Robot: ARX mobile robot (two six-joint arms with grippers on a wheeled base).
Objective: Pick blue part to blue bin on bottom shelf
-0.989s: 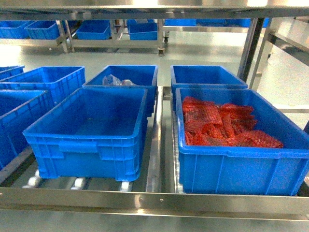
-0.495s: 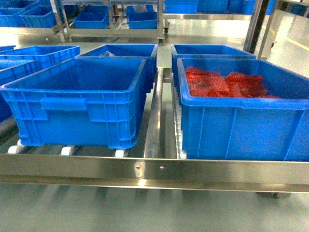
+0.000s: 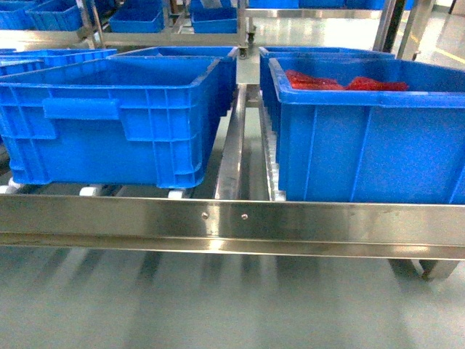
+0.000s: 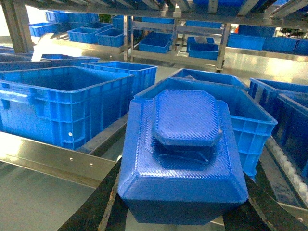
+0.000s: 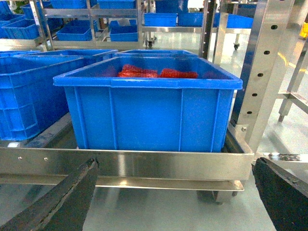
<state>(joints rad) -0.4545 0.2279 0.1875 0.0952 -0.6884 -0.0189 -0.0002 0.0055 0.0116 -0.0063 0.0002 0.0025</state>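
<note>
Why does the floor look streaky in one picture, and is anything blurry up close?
Head view: the floor below the steel front rail is smeared into streaks, likely camera motion. Left wrist view: the blue part held near the lens is somewhat soft and looks smooth. Right wrist view: the dark gripper fingers are soft-edged, while the bin of red pieces is crisp.

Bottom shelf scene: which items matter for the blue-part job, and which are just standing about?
Job items:
- blue part, held in the left gripper
- empty front blue bin
- bottom shelf

Bystanders:
- bin of red parts
- rear bins
- open right gripper, holding nothing
</note>
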